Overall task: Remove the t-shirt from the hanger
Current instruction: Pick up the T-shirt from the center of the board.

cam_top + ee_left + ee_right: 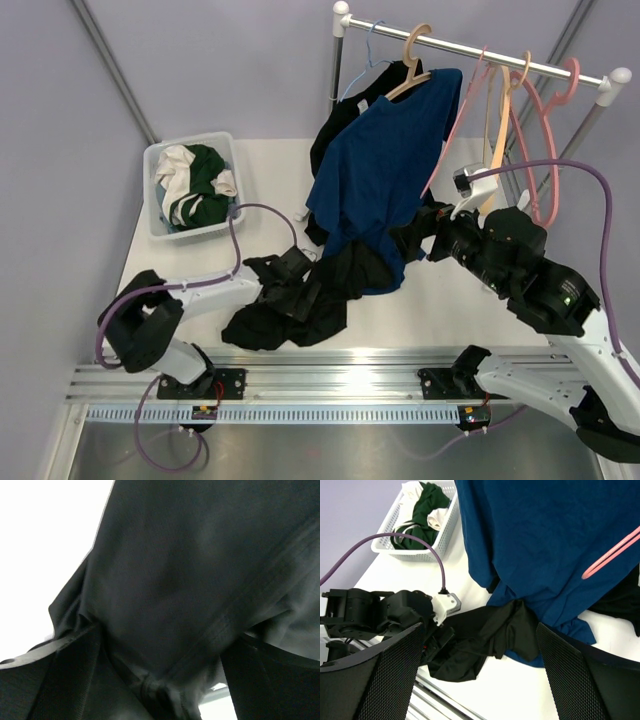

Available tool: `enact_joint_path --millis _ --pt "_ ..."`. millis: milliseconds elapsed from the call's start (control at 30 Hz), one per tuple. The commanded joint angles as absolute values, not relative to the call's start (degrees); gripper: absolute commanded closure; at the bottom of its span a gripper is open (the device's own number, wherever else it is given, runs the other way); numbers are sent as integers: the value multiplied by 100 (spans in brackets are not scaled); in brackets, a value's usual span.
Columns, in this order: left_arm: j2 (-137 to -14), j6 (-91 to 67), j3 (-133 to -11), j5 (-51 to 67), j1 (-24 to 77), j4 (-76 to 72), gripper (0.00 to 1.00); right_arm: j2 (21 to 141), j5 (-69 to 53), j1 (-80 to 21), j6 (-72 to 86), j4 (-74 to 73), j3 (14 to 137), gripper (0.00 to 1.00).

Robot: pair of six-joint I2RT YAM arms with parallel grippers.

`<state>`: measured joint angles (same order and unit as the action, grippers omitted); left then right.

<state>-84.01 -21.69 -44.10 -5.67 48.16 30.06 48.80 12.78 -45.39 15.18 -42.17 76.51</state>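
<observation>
Both claws wide, gripping nothing: left claw [297,287] lies in black t-shirt [300,322] on desk [270,170]; right claw [482,675] hovers by blue t-shirt [385,160], likely to tug it off hanger [415,68].

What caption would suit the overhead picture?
Blue t-shirt hangs on its hanger; a black garment lies heaped on the table below.

You can see left gripper [303,288] fingers on top of black cloth [285,325] below blue t-shirt [385,170]. Wooden hanger [410,85] arms hidden w/in t-shirt's neck. Left wrist view: just dark blur.
</observation>
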Motion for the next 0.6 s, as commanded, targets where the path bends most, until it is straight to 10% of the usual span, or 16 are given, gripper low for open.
enact_joint_path --millis 0,167,567 --pt "-8832 -2241 -4509 -801 4843 2769 8 4817 1239 -4579 1248 -3788 7594 1" --pt "-8712 -2697 -4789 -1807 4808 3607 98 4545 1327 -4579 1125 -3814 7603 1" --pt "-6468 -3376 -8329 -5351 4606 6328 100 3920 1134 -4579 1450 -3428 7031 0"
